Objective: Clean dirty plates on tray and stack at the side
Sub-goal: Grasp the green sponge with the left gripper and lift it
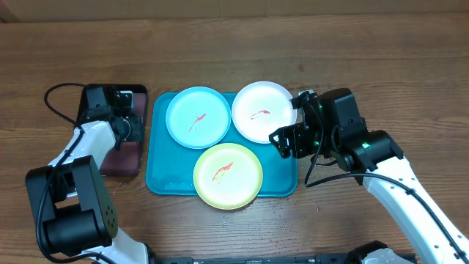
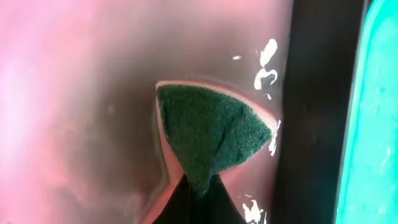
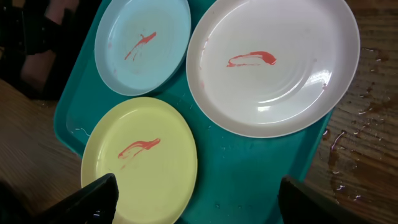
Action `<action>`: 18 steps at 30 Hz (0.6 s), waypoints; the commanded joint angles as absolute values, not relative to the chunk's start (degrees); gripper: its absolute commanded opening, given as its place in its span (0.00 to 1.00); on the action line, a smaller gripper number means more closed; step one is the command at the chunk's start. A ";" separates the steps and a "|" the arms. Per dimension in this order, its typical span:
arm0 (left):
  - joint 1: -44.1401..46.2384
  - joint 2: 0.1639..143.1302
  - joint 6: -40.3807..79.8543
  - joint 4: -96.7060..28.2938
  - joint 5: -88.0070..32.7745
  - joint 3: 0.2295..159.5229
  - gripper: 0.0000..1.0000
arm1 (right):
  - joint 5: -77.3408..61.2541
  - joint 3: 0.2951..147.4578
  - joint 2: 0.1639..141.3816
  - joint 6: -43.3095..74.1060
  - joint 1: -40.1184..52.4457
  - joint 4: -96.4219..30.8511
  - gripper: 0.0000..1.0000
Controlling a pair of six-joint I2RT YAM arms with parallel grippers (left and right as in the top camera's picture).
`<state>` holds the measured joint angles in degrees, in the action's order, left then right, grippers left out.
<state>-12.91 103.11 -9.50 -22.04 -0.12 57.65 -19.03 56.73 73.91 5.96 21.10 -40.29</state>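
Wooden desk bearing turquoise tray; on it, each red-smeared: light blue plate, white plate, yellow-green plate. Smaller pinkish tray just beside it, where left end effector is clamped on green sponge. Right end effector gapes wide, empty, above the plates.

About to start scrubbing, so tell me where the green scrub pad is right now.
In the left wrist view, the scrub pad is pinched in the left gripper over the small pinkish tray, beside the turquoise tray.
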 commanded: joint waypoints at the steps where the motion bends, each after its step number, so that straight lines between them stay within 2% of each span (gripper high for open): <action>1: -13.21 103.81 -3.07 -25.45 0.38 57.93 0.04 | -17.19 58.35 73.69 5.50 21.37 -40.34 0.84; 5: -13.21 102.17 1.80 -27.77 -0.03 58.00 0.04 | -16.51 58.35 73.69 5.48 21.37 -40.69 0.84; 18: -13.04 96.75 1.72 -34.76 -7.11 57.84 0.04 | -16.51 58.35 73.69 5.50 21.37 -41.25 0.84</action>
<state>-12.91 97.76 0.56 -33.34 -4.10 58.33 -17.12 56.73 73.91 5.91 21.10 -41.21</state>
